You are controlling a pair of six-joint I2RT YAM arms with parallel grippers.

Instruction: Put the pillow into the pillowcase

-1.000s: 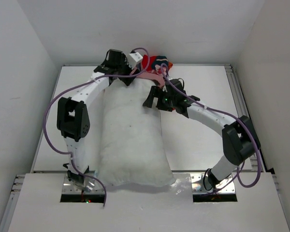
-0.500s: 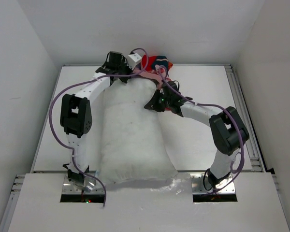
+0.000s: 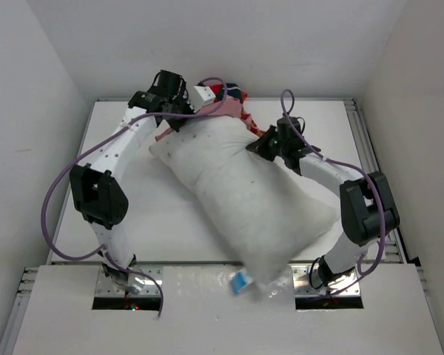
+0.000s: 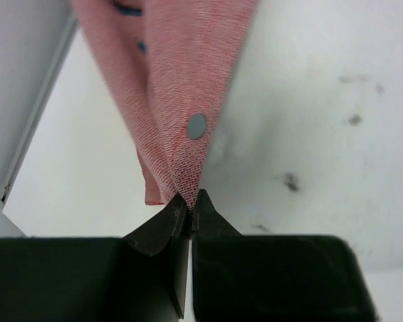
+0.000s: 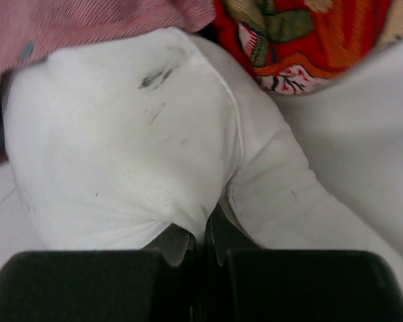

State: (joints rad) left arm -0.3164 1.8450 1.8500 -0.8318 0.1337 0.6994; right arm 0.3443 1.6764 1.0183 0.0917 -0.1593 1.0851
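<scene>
The white pillow lies slanted across the table, its blue-and-white tag at the near end. The red pillowcase is bunched at the pillow's far end. My left gripper is shut on a pinkish-red edge of the pillowcase; in the left wrist view its jaws pinch the fold below a grey snap. My right gripper sits at the pillow's far right edge. In the right wrist view its jaws are shut on a pinch of the pillow, with the printed pillowcase beyond.
White walls enclose the table on three sides. A metal rail runs along the right edge. The pillow's near end hangs over the front ledge between the two arm bases.
Both grippers have shut, the left on the pillowcase, the right on the pillow. The pillow has swung: its near end went right, its far end left. The left arm moved left.
</scene>
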